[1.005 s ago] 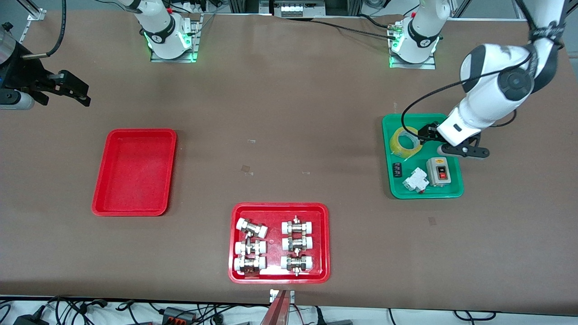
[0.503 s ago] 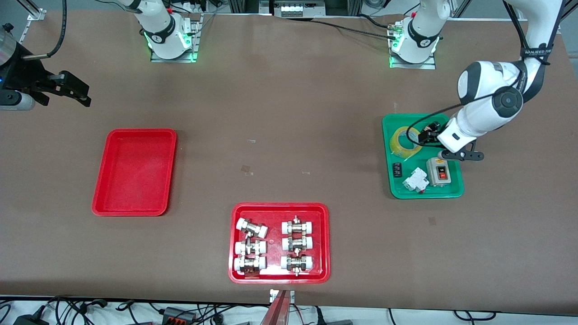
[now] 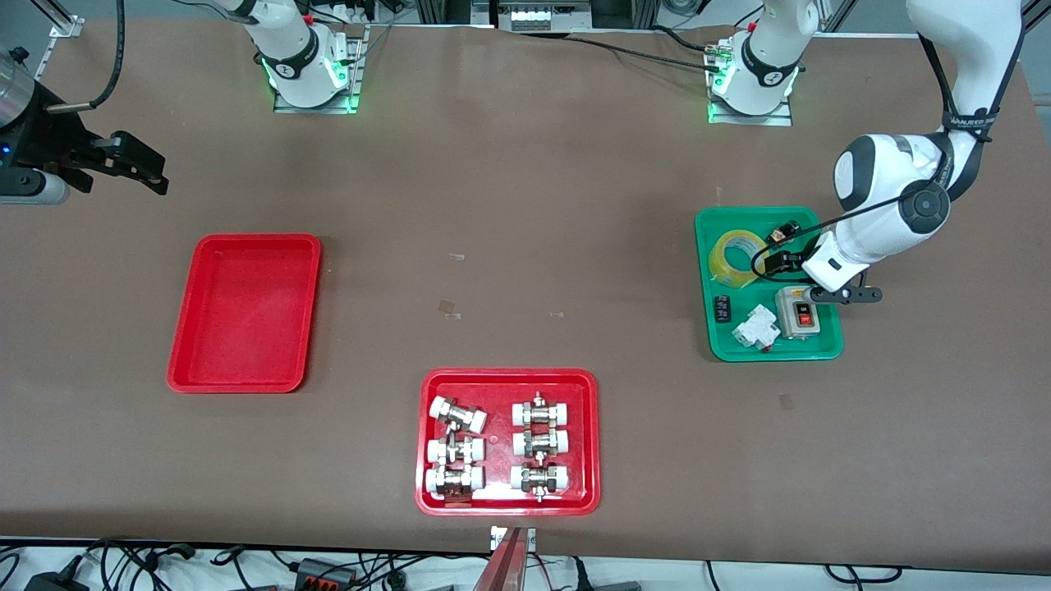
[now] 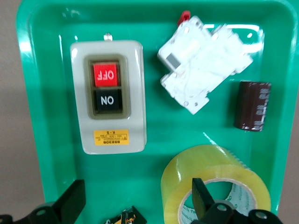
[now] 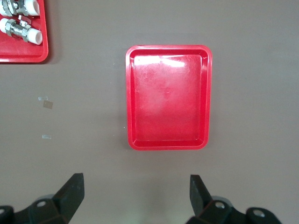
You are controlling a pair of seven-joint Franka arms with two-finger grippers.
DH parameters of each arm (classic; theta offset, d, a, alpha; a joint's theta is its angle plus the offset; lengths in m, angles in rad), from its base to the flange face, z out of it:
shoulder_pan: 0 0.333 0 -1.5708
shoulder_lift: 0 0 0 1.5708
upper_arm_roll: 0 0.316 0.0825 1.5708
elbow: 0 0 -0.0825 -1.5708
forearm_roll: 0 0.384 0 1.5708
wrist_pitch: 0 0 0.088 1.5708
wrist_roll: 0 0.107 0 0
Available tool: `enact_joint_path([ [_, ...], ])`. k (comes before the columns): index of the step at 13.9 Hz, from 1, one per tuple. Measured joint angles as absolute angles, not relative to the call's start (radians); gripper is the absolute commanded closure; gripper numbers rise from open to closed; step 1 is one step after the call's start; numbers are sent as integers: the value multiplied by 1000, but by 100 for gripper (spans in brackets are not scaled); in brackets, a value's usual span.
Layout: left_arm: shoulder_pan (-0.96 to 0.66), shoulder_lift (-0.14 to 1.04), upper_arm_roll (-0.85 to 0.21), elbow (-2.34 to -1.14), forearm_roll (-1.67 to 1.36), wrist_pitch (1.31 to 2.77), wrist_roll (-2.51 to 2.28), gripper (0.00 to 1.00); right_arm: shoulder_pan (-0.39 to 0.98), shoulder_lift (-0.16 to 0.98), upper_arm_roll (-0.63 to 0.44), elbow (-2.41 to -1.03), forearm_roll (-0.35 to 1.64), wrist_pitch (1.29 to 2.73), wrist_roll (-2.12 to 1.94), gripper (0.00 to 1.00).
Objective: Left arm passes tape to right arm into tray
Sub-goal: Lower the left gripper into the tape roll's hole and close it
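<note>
While the tape (image 3: 734, 258) lies in the green tray (image 3: 828, 349), we see the left gripper (image 4: 135, 205) wide open and empty over it; the right gripper (image 5: 135, 193) waits, open and empty, above the surface (image 3: 525, 246) near the red tray (image 3: 246, 382).

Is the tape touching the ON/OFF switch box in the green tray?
Apart. The left wrist view shows a plain strip of green tray floor between the tape and the switch box; the front view agrees.
</note>
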State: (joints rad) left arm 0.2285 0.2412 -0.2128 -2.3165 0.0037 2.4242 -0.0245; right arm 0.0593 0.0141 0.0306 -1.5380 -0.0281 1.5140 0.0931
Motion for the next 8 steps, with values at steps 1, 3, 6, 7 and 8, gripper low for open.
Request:
enact_joint_path([
  [1,229,244,-213,-2320,4,2418,-25,0,61,20,31,-1538,-28,1513,93,0],
  [3,228,244,-215,-2321,4,2399,-25,0,63,30,31,-1539,-29,1512,93,0],
  [6,224,238,-223,-2321,4,2348,-24,0,63,35,29,-1539,-32,1512,93,0],
  [7,224,237,-238,-2321,4,2337,-25,0,63,35,29,-1539,-32,1513,93,0],
  [8,224,237,-258,-2321,4,2332,-39,0,63,35,29,-1539,-32,1513,93,0],
])
